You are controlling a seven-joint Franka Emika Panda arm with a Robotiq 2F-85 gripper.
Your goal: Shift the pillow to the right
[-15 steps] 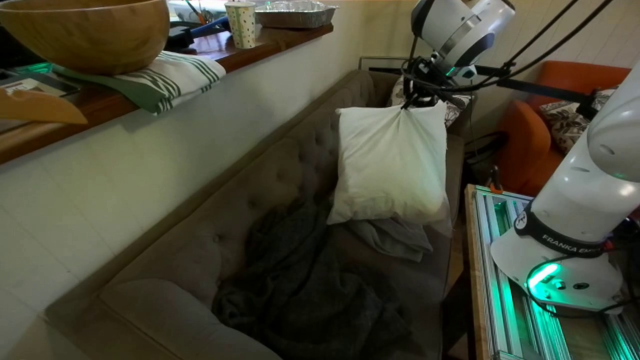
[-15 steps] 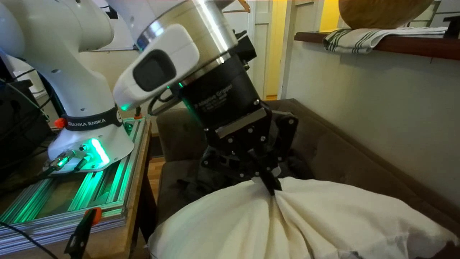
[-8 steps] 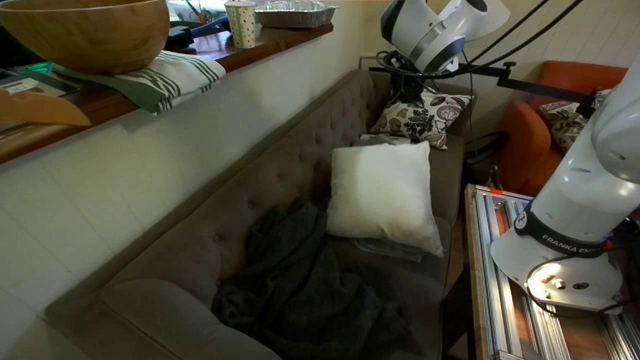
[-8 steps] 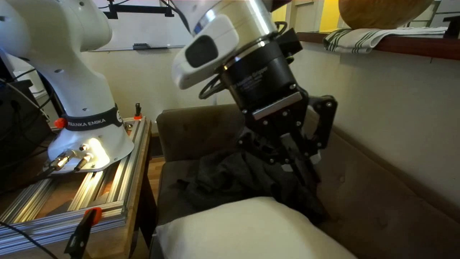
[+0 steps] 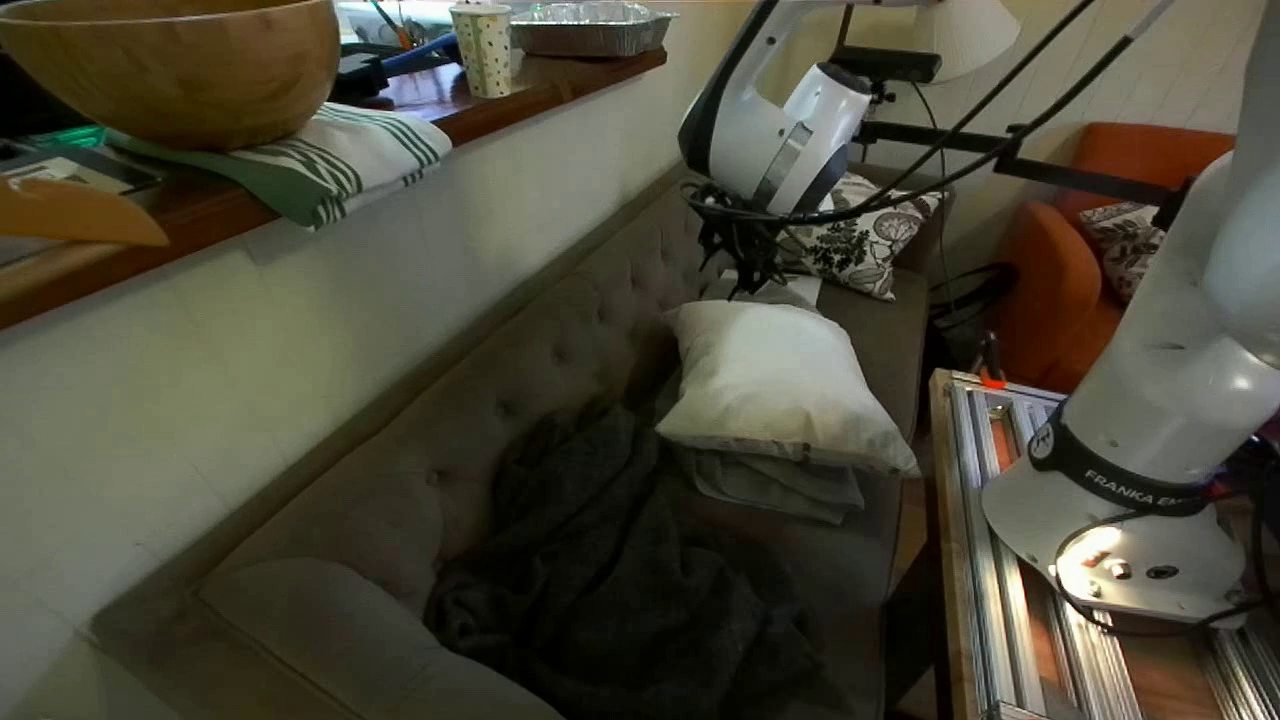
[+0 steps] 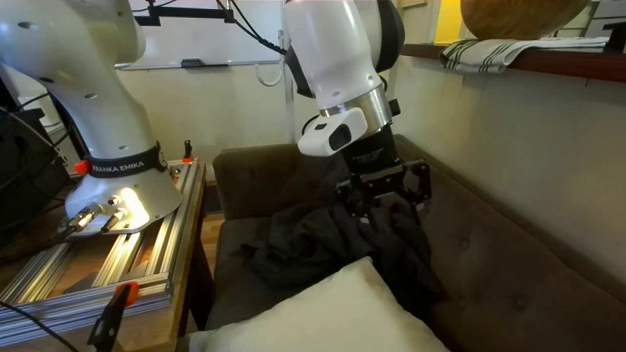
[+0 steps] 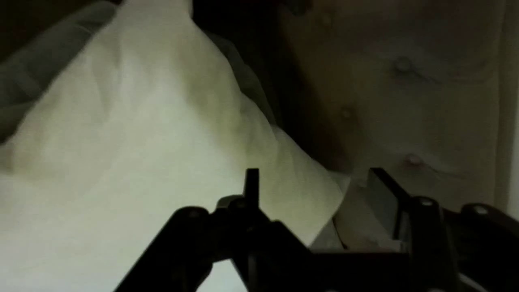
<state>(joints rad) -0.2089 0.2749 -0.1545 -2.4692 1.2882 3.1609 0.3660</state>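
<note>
The off-white pillow (image 5: 785, 380) lies on the sofa seat on top of a folded grey cloth (image 5: 770, 490), and its plain face fills much of the wrist view. My gripper (image 5: 740, 278) hangs over its far corner, on the backrest side, with its fingers spread apart. Seen from the wrist, one pillow corner (image 7: 308, 190) falls between the two fingers (image 7: 252, 182) in the picture, without being gripped. Whether a finger touches the fabric I cannot tell. An exterior view shows the gripper (image 6: 393, 215) past the pillow (image 6: 337, 318), in front of the dark blanket.
A dark grey blanket (image 5: 620, 580) lies bunched on the nearer seat. The leaf-print cushion (image 5: 860, 240) leans at the sofa's far end. The tufted backrest (image 5: 500, 400) runs along the wall, beneath a ledge holding a wooden bowl (image 5: 190, 70). The robot's table (image 5: 955, 560) stands along the seat's front.
A second ago the gripper was shut on the pillow's raised edge. It let go and the pillow dropped flat. The gripper has since opened and moved towards the backrest; the pillow's lie has shifted slightly.
</note>
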